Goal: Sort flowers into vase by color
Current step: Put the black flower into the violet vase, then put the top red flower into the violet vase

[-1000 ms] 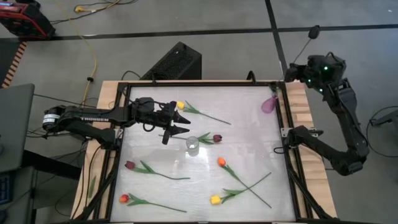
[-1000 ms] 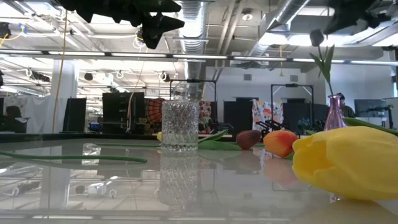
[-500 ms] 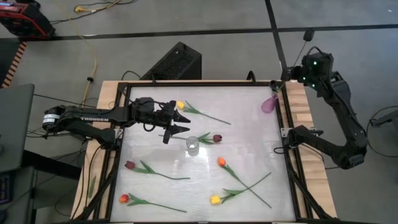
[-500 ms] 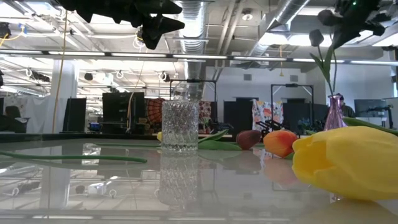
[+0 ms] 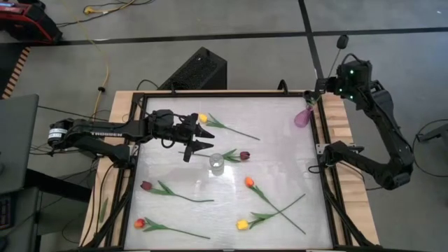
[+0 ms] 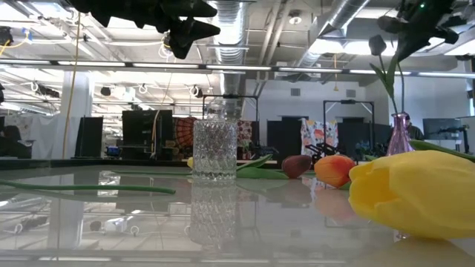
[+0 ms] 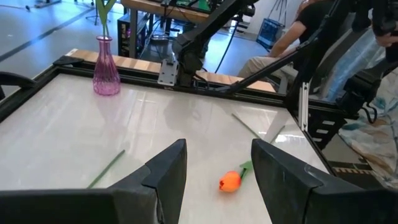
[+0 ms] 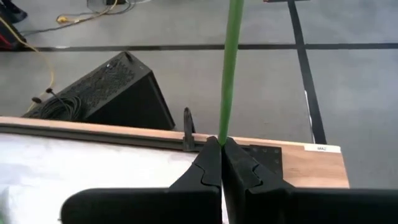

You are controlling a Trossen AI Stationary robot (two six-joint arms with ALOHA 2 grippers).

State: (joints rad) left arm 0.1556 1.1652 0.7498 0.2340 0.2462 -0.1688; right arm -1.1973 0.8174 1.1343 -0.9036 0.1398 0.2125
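My right gripper (image 8: 221, 163), closed on a tulip stem (image 8: 231, 68), holds it above the purple vase (image 5: 302, 117); next I must lower it in. Left gripper (image 7: 214, 177) waits open.

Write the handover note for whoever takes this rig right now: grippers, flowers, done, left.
Right gripper: shut on a green stem, its flower held above the purple vase at the table's far right corner.
Left gripper: open, empty, hovering by the clear vase mid-table.
On the table: maroon and, orange, red, yellow and.
Done: one dark tulip settled in the purple vase.
Left: seat the held flower, then sort the six.
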